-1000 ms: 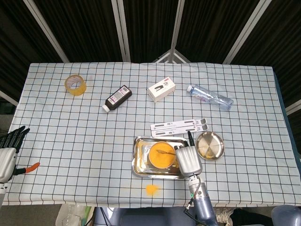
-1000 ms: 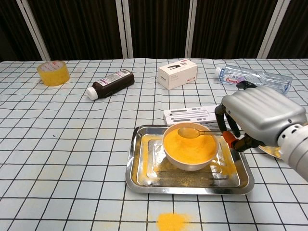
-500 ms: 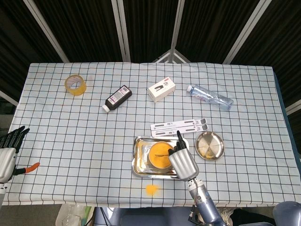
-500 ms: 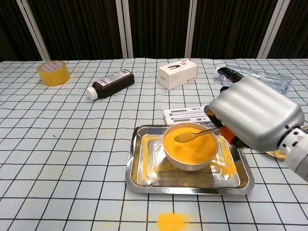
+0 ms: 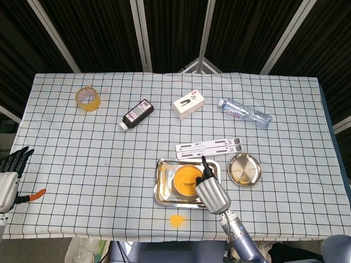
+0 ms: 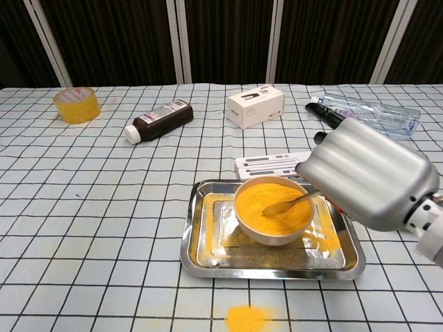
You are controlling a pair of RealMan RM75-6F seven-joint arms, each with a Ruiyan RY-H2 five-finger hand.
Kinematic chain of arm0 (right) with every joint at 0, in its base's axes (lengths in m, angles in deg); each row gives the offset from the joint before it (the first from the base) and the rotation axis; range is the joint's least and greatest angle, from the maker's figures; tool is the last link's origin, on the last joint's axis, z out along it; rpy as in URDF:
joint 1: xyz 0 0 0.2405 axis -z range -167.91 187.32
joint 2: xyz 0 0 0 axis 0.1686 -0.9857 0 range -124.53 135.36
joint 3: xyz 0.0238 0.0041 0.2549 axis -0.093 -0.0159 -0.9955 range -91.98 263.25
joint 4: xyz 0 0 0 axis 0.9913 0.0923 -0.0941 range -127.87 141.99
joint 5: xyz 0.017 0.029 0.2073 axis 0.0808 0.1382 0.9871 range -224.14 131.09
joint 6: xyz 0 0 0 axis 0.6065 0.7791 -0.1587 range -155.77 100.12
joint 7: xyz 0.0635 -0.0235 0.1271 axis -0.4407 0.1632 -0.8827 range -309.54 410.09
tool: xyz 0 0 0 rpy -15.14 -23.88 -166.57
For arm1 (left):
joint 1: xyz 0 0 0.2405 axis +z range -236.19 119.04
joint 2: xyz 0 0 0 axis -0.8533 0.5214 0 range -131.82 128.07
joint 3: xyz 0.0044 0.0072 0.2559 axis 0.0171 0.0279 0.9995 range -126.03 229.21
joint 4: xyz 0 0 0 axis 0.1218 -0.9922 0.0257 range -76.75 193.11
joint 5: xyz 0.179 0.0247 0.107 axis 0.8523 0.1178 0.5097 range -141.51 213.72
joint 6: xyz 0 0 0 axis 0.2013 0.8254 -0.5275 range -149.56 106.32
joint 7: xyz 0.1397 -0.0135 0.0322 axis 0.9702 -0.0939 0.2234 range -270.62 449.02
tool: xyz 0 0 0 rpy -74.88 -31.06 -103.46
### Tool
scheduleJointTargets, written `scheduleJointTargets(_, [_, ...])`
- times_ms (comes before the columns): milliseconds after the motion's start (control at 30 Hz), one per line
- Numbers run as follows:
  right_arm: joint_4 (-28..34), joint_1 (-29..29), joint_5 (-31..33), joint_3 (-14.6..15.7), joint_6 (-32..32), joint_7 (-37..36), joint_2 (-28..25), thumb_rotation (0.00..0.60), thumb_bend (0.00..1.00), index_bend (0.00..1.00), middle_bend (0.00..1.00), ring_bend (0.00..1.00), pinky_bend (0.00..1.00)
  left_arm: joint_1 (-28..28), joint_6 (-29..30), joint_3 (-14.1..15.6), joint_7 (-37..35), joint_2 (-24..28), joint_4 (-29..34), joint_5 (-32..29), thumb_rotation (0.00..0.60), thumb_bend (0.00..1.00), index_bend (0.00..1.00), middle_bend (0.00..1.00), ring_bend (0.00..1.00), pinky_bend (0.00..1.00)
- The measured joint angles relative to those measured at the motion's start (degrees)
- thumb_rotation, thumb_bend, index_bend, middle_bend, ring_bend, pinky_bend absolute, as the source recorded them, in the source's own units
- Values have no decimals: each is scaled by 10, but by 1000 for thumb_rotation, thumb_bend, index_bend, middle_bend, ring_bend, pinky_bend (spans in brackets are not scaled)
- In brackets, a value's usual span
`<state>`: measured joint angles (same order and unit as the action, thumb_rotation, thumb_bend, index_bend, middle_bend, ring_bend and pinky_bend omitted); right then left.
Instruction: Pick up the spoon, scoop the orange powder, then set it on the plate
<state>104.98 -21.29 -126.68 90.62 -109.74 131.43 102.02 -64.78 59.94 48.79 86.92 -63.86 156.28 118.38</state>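
At the far left edge of the bench (image 5: pixel 82 164) our left hand (image 5: pixel 10 174) rested with nothing in it, its dark fingers apart, well away from the work. In the tray (image 6: pixel 201 256) sat the bowl (image 6: pixel 249 232) of orange powder (image 6: pixel 266 200), and the spoon (image 6: pixel 287 205) lay in it with its tip down in the powder and its handle rising to the right, into our right hand (image 6: pixel 367 173), which gripped it just beside the bowl's right rim. The plate (image 5: pixel 244 169) stood right of the tray, beyond that hand, so we judged that the scoop had to be lifted and carried rightward along the handle's own line, the right hand being by far the nearer.
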Motion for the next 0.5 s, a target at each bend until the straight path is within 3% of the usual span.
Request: scheduleJointTargets(500, [-19,16,14,-10,17,16,3,600,661,879,796,396,0,-1,-2,0,1,0,1,-3,600,0,0,0,0,0])
